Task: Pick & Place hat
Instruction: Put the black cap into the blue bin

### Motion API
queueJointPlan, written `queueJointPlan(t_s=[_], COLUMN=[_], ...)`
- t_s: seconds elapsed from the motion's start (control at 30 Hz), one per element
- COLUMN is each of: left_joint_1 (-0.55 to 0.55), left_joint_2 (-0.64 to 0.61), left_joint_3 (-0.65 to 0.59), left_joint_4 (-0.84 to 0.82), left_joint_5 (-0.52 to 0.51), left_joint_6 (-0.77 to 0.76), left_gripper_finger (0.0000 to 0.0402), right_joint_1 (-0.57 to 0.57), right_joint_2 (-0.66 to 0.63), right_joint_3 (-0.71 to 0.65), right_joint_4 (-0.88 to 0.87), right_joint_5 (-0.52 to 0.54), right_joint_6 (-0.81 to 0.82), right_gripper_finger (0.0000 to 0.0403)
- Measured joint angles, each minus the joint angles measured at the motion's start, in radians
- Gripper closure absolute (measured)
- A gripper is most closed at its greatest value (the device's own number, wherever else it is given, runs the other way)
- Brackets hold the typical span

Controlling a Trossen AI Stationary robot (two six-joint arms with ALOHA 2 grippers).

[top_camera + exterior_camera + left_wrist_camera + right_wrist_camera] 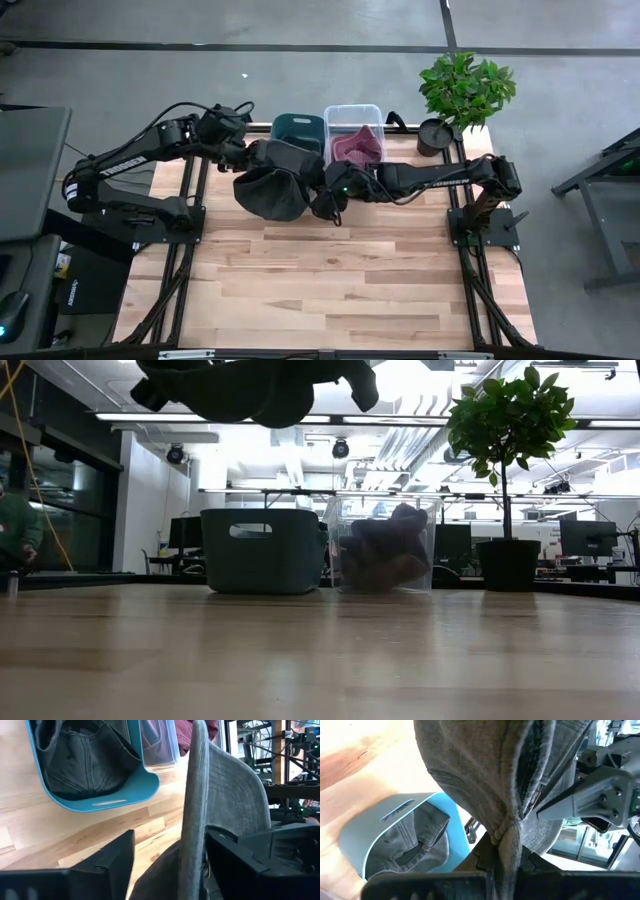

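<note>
A dark grey hat (270, 188) hangs in the air between my two grippers, above the table's far middle; in the low view the hat (250, 390) is well clear of the wood. My right gripper (326, 200) is shut on the hat's right side. My left gripper (170, 840) is open at the hat's far-left side, one finger on either side of the brim (195, 805), which shows edge-on. Behind the hat stand a teal bin (297, 126) and a transparent bin (354, 112). My right gripper pinches bunched cloth of the hat's crown (506, 837) between its two fingers, several layers gathered into folds, coming level from the table's right. The hat is lifted clear and sags beside the fingers. My left gripper: the brim stands close against one finger (220, 850); whether they touch I cannot tell.
The teal bin (125, 795) holds another grey hat (85, 760). The transparent bin (385, 550) holds maroon hats (355, 147). A potted plant (460, 90) stands at the table's far right corner. Bare wood (330, 270) stretches across the near half of the table.
</note>
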Motion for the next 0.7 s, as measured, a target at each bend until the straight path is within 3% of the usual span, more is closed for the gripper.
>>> queueJointPlan(t_s=[0.4, 0.7], left_joint_1=[0.000, 0.000], left_joint_2=[0.000, -0.001], left_joint_3=[0.001, 0.001], left_joint_4=[0.012, 0.019], left_joint_5=[-0.002, 0.002], left_joint_6=[0.008, 0.001], left_gripper_finger=[0.0386, 0.0398], right_joint_1=[0.000, 0.000], right_joint_2=[0.000, 0.001], right_joint_3=[0.000, 0.000], right_joint_4=[-0.002, -0.001], right_joint_5=[-0.008, -0.005], right_joint_6=[0.005, 0.005], right_gripper_finger=[0.0397, 0.0390])
